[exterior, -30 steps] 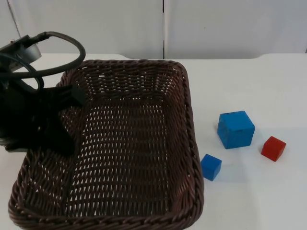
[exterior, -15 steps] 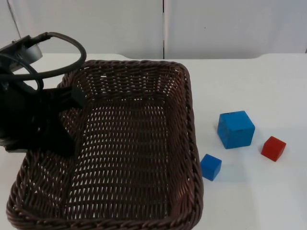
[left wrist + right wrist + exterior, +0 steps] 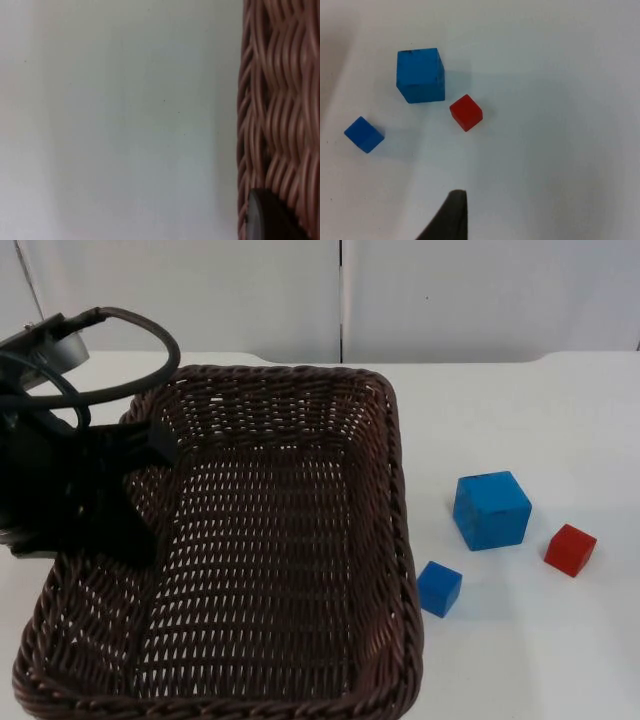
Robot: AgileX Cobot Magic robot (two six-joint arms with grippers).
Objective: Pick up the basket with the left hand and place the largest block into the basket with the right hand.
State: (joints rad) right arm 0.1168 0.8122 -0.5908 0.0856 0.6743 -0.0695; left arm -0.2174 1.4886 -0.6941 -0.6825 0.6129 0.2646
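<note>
A dark brown wicker basket (image 3: 396, 490) takes up the left and middle of the top view, with nothing inside it. My left gripper (image 3: 140, 490) is shut on its left wall; in the left wrist view a black fingertip (image 3: 265, 220) presses against the weave (image 3: 280, 100). The largest block, a big blue cube (image 3: 491, 510) (image 3: 420, 75), rests on the table just right of the basket. My right gripper (image 3: 454, 220) hangs above the table, some way short of the blocks.
A small blue cube (image 3: 439, 588) (image 3: 364, 134) lies close to the basket's right rim. A small red cube (image 3: 570, 549) (image 3: 466, 112) sits right of the big blue one. The grey partition wall (image 3: 340, 295) closes off the table's far side.
The basket's near rim has hardly moved, held still in the left gripper. The three cubes have not moved.
</note>
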